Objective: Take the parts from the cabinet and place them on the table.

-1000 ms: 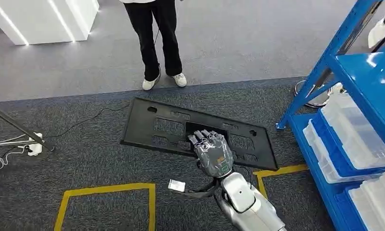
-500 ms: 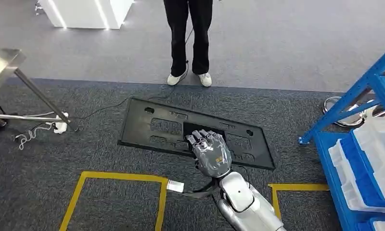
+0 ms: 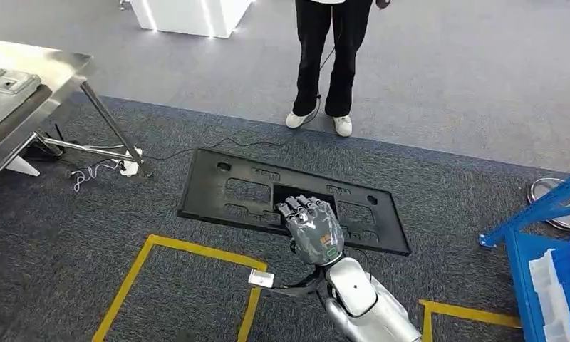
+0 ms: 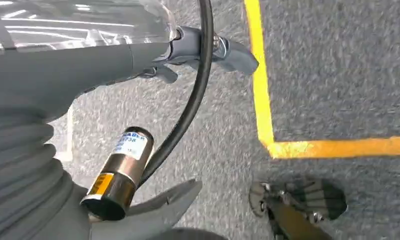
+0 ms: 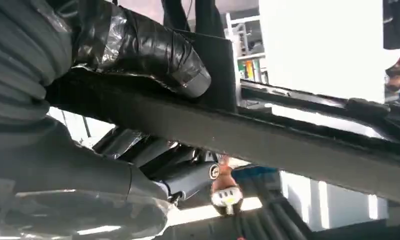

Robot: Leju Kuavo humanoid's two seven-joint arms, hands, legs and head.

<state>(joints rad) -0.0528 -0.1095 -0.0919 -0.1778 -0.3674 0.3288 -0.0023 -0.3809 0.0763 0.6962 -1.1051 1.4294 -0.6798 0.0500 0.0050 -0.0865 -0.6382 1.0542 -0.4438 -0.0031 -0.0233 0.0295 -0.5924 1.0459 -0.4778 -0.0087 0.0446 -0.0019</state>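
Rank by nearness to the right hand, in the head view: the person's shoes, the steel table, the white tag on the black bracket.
From the right hand:
1. White tag, on the black bracket just left of the wrist.
2. Person's shoes, straight ahead on grey floor.
3. Steel table, far left.

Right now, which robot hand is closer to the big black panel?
Right. The right hand grips the black panel through its middle opening. The left hand hangs over the carpet, apart from it.
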